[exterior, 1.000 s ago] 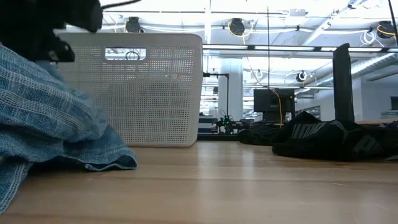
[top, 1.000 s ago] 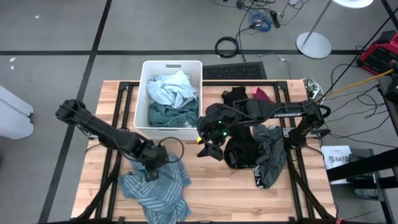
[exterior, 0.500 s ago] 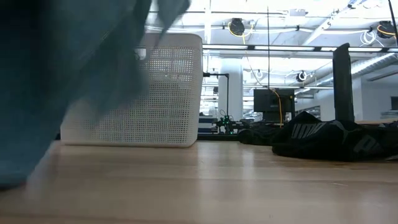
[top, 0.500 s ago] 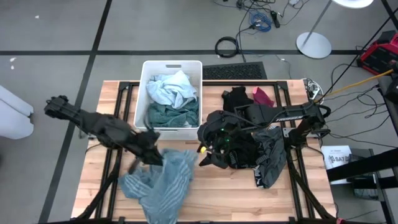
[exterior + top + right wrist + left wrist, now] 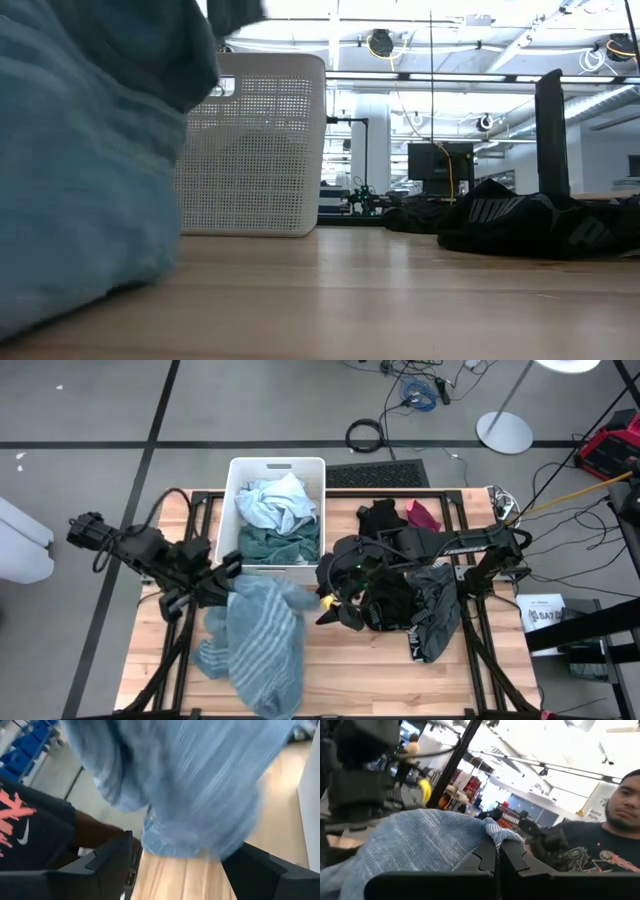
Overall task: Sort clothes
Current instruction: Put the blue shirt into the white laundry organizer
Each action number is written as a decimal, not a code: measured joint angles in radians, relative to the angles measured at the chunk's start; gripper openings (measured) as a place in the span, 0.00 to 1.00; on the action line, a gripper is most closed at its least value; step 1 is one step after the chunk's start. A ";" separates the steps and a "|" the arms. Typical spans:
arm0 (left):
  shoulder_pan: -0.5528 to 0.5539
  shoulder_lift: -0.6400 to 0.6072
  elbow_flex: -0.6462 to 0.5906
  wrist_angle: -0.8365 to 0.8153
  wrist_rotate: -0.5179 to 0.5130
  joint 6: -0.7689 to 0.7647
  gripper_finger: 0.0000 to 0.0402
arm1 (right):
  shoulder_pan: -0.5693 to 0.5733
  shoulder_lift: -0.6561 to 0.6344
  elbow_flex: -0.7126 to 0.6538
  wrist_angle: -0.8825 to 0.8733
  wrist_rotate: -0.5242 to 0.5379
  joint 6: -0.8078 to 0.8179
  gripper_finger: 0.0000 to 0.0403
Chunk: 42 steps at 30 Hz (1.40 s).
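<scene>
The teal striped garment [image 5: 262,645] hangs over the desk's [image 5: 350,670] near left part, blocking passage there. The white bin [image 5: 236,520] walls off the far left; the dark clothes pile [image 5: 415,605] fills the right. Bare wood lies between.

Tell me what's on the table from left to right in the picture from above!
Left claw pinching the blue striped cloth → right claw → pile of black clothes → grey garment.
</scene>
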State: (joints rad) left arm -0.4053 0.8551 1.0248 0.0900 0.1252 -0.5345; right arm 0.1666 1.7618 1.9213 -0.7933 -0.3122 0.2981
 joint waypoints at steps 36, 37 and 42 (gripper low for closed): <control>0.000 -0.008 0.000 0.009 -0.686 0.097 0.02 | 0.213 0.000 -0.872 1.083 0.268 0.558 0.69; 0.000 -0.008 0.000 0.010 -0.721 0.112 0.02 | 0.209 0.000 -0.872 1.081 0.288 0.558 0.69; 0.013 -0.009 0.000 0.009 -0.782 0.149 0.02 | 0.177 0.062 -0.851 1.083 0.366 0.579 0.69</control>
State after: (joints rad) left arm -0.3925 0.8463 1.0245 0.0990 -0.6567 -0.3856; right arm 0.3435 1.8240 1.0704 0.2894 0.0539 0.8767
